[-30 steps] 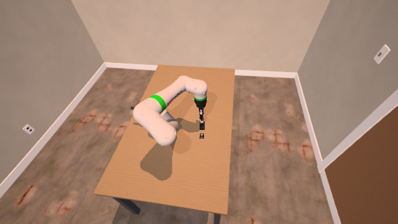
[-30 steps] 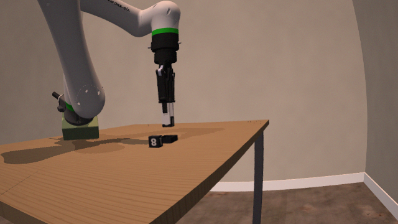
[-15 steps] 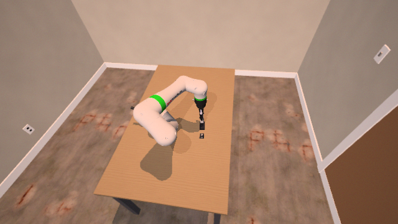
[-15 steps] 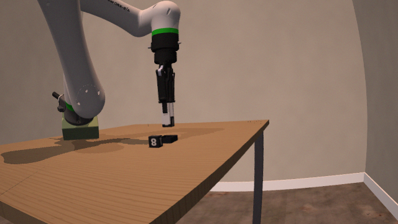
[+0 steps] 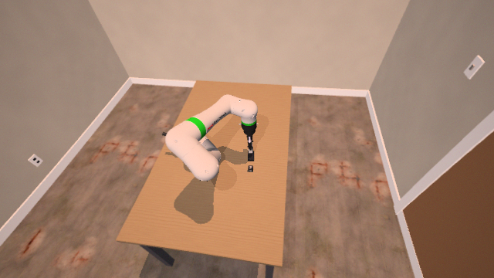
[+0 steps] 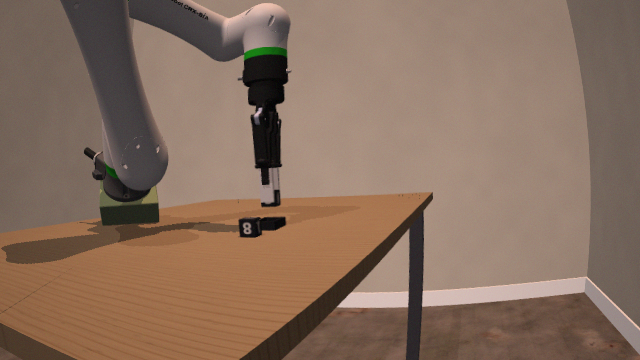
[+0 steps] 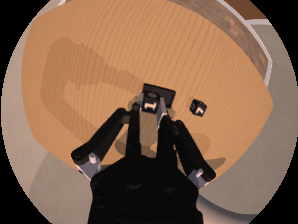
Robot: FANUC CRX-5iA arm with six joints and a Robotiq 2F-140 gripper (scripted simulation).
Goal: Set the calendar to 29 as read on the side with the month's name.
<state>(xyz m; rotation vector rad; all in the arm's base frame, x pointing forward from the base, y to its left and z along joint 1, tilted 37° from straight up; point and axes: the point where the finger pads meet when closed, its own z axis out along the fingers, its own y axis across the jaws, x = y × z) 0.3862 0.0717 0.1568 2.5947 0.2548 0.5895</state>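
Note:
My gripper [image 6: 270, 196] points straight down and is shut on a black calendar cube [image 7: 152, 104] with white marks, holding it a little above the table. Right below it lies the low black tray [image 6: 273, 223], flat on the table; it also shows in the wrist view [image 7: 160, 94] and in the top view [image 5: 251, 156]. The second black cube [image 6: 250, 227] stands on the table just outside the tray, with a white 8 on the side facing the exterior camera. It shows in the wrist view [image 7: 198, 106] to the right of the tray. The held cube's digit is too small to read.
The arm's base [image 6: 129, 207] stands on the table to the left of the tray. The table's right edge [image 6: 380, 240] is some way beyond the tray.

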